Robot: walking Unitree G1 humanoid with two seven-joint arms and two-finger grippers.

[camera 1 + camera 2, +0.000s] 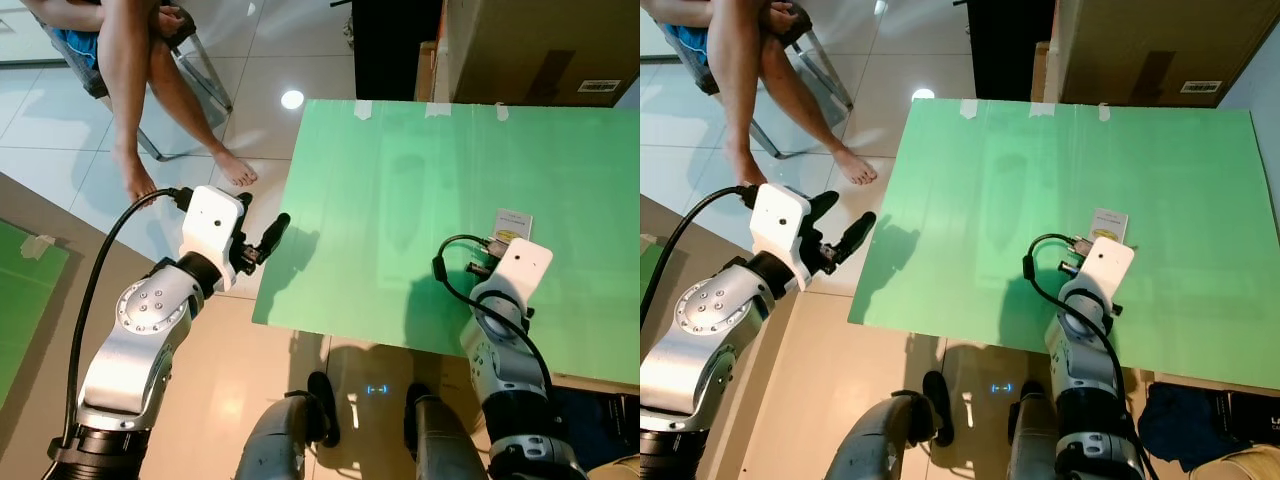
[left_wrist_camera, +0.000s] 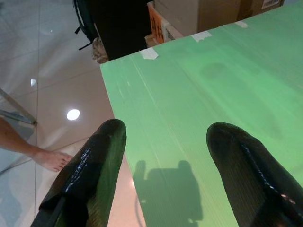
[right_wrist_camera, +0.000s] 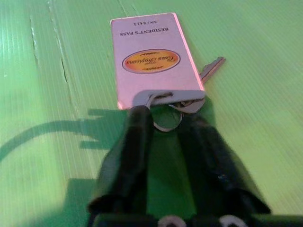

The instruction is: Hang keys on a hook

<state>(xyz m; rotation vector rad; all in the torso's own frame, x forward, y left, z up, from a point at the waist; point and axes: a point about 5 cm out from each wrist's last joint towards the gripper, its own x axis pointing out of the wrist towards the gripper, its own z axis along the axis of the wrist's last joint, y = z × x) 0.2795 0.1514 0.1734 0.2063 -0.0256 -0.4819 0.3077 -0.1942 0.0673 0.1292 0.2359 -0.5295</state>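
Note:
A set of keys lies flat on the green tabletop (image 1: 390, 170), towards its near right part. It is a white resident's pass card (image 3: 151, 59) on a metal ring (image 3: 165, 122), with a silver key (image 3: 211, 69) beside the card. The card's far end (image 1: 513, 222) sticks out beyond my right wrist. My right gripper (image 3: 168, 113) is down on the table, its fingers drawn close on the ring at the card's near edge. My left gripper (image 2: 165, 130) hovers open just off the table's left edge, holding nothing.
A seated person's bare legs (image 1: 140, 90) and foot (image 1: 235, 170) are on the tiled floor, far left. Cardboard boxes (image 1: 540, 50) and a dark bag (image 1: 395, 45) stand behind the table. A second green surface (image 1: 20, 290) sits at my left.

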